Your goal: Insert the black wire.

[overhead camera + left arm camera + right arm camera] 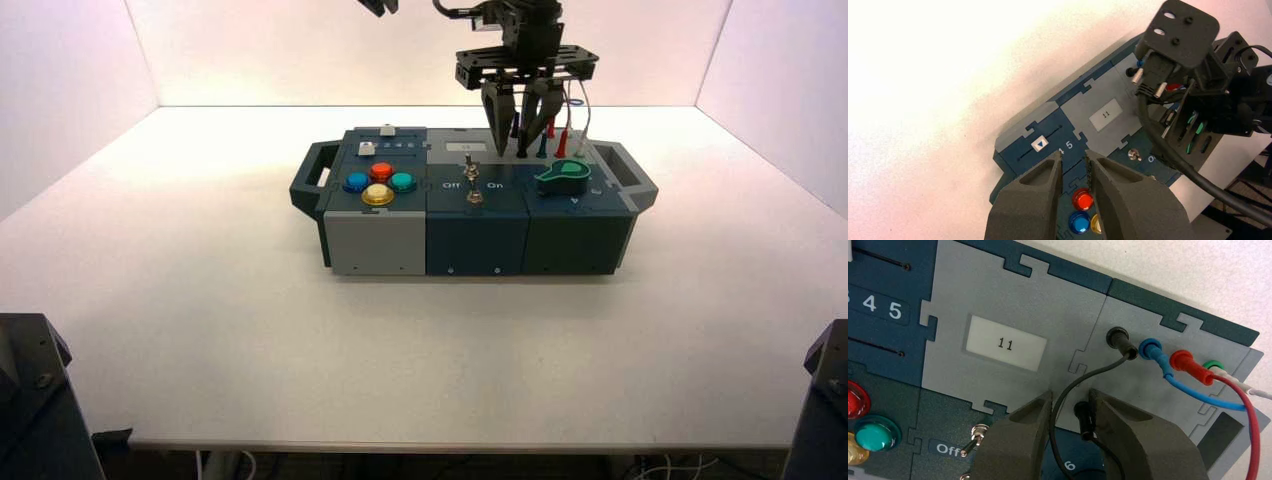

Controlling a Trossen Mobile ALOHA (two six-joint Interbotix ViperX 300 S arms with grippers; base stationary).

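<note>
The tabletop (pixel 400 350) carries the button-and-switch box (pixel 475 245); over its far right part is the right end effector (pixel 1071 391), spread open and gripping nothing. The left end effector (pixel 1073 152) waits high above the box's left part, its fingers apart and empty. The black wire (pixel 1052 420) loops between the right fingers; its far plug (pixel 1124 344) stands at the far black socket, left of the blue plug (pixel 1158 357), its near plug (pixel 1084 420) close beside one finger — both look inserted, though how deeply I cannot tell. The main risk seems the loop: closing or withdrawing could snag it and pull a plug loose; a sideways drift could knock the near plug askew — or leave it half seated, if it is not fully home.
</note>
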